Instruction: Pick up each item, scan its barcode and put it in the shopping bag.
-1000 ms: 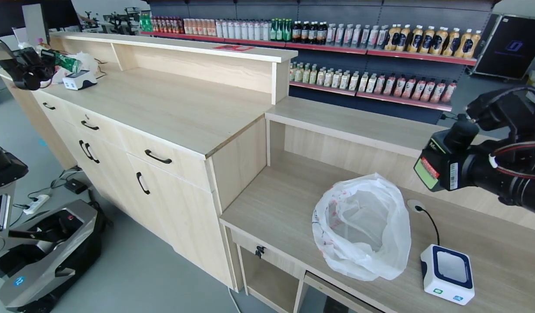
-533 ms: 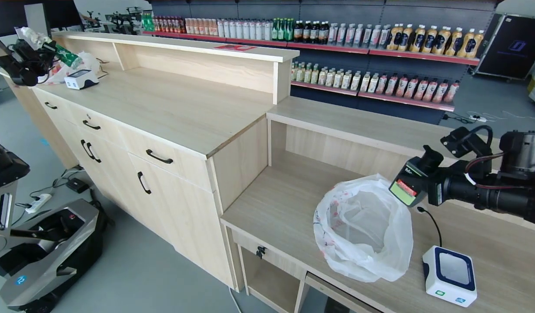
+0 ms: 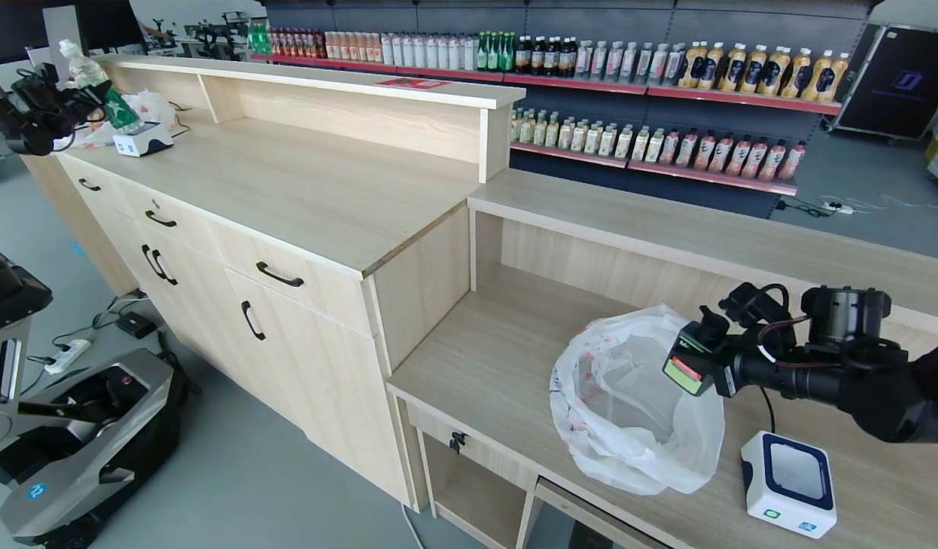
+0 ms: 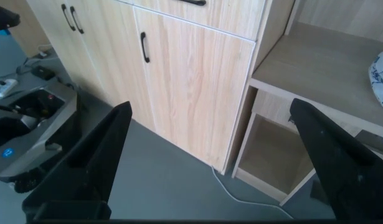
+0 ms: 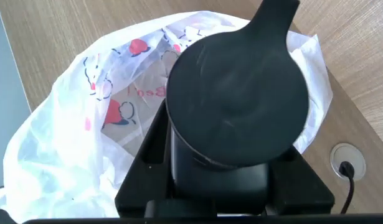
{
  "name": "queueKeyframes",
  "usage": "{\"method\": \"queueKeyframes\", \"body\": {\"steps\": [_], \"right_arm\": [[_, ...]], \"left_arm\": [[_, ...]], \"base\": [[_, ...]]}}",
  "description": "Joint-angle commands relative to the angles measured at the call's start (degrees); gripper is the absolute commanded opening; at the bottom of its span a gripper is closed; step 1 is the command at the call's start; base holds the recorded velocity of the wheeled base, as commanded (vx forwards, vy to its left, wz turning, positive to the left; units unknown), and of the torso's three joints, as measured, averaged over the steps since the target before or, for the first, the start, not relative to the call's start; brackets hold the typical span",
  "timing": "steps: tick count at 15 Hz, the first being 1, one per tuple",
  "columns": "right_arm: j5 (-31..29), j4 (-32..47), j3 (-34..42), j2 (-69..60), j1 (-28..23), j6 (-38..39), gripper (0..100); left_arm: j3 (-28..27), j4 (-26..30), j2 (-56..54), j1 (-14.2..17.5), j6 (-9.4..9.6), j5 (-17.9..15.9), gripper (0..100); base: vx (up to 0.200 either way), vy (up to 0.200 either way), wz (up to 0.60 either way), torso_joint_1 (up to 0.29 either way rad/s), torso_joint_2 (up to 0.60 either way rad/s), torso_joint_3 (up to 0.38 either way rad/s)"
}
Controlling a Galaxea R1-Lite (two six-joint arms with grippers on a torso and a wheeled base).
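Observation:
My right gripper (image 3: 705, 357) is shut on a black bottle (image 3: 684, 364) with a green and red label. It holds the bottle tilted, top end up, over the right rim of the white plastic shopping bag (image 3: 629, 404), which stands open on the lower counter. In the right wrist view the bottle's round black top (image 5: 235, 93) hangs above the bag's open mouth (image 5: 85, 143). The white and blue barcode scanner (image 3: 788, 473) sits on the counter just right of the bag. My left gripper (image 4: 207, 109) is open and holds nothing, high up, looking down on the cabinet doors.
The upper ledge (image 3: 667, 221) runs behind the bag, and the tall counter (image 3: 286, 183) stands to its left. A scanner cable leaves a grommet (image 5: 344, 158) near the bag. At the far end of the tall counter another arm (image 3: 34, 114) holds a green bottle beside a second scanner (image 3: 137, 139).
My right arm has come down and to the left with the bottle, from above the scanner to the bag's mouth. The far arm has tipped its green bottle upright.

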Motion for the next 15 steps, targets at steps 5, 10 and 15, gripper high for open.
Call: {"method": "queueKeyframes", "body": {"steps": [5,10,15], "right_arm": [[-0.1,-4.6,-3.9,10.3,-0.5,-4.6,0],[3.3,-8.5,-6.6,14.9,-0.8,-5.1,0],[3.5,-11.2,-9.7,19.5,-1.2,-4.4,0]], "left_arm": [[0.0,0.0,0.0,0.0,-0.01,0.0,100],[0.0,0.0,0.0,0.0,-0.01,0.0,100],[0.0,0.0,0.0,0.0,-0.01,0.0,100]], "base": [[0.000,0.000,0.00,0.000,0.00,0.000],[0.000,0.000,0.00,0.000,0.00,0.000],[0.000,0.000,0.00,0.000,0.00,0.000]]}}
